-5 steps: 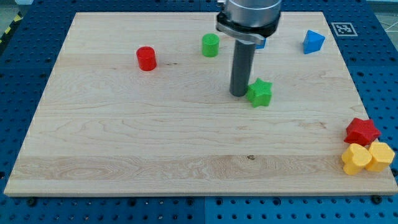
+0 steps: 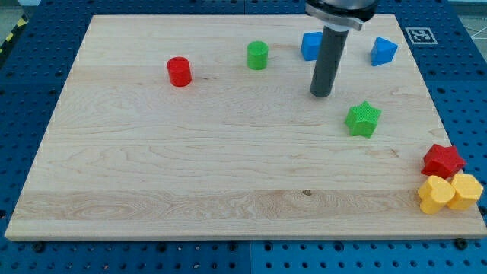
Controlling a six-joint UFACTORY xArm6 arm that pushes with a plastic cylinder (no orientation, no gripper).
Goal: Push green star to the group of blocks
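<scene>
The green star [image 2: 363, 119] lies on the wooden board [image 2: 190, 167], right of centre. My tip [image 2: 322, 93] rests on the board up and to the left of the star, a short gap apart from it. The group of blocks sits at the board's lower right corner: a red star [image 2: 443, 160] above two yellow blocks [image 2: 435, 195] [image 2: 465, 190] that touch each other. The green star is well up and to the left of that group.
A red cylinder [image 2: 179, 71] stands at the upper left. A green cylinder [image 2: 258, 55] stands at the top centre. A blue block [image 2: 310, 46] is partly behind the rod, and another blue block [image 2: 384, 51] is at the top right.
The green star has slid right and slightly down. My tip has moved right and up, away from the star, uncovering the blue block behind it.
</scene>
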